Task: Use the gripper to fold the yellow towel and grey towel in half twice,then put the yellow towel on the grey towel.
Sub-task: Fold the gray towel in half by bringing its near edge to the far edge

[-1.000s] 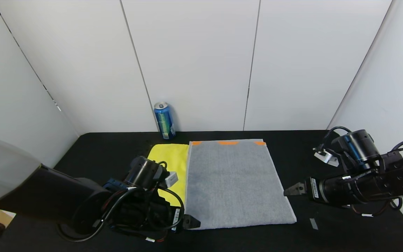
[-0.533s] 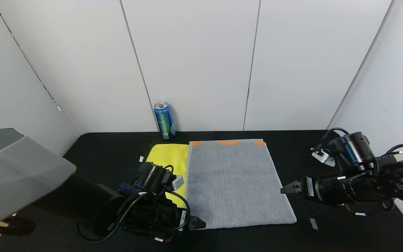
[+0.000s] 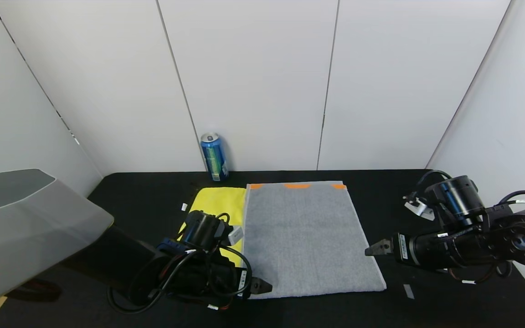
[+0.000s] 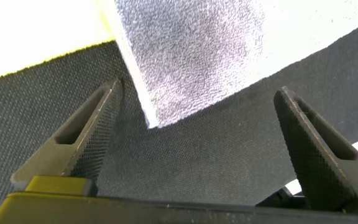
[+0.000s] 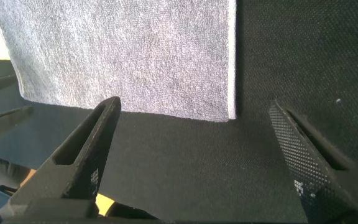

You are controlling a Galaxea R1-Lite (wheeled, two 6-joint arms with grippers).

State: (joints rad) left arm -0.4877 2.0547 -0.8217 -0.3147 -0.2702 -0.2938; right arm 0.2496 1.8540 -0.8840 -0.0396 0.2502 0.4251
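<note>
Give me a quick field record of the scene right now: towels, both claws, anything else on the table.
grey towel: flat, unfolded, overlapping the yellow towel's edge
yellow towel: flat, partly under the left arm
left claw: open, at the grey towel's near left corner
right claw: open, beside the grey towel's right edge
soda can: upright by the back wall

Head camera high, facing down, wrist cameras close, sharing grey towel (image 3: pixel 306 237) near edge

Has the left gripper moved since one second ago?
Yes. In the head view the left gripper has crept toward the robot's right, along the near edge of the grey towel, and now reaches its near left corner, fingers open.
</note>
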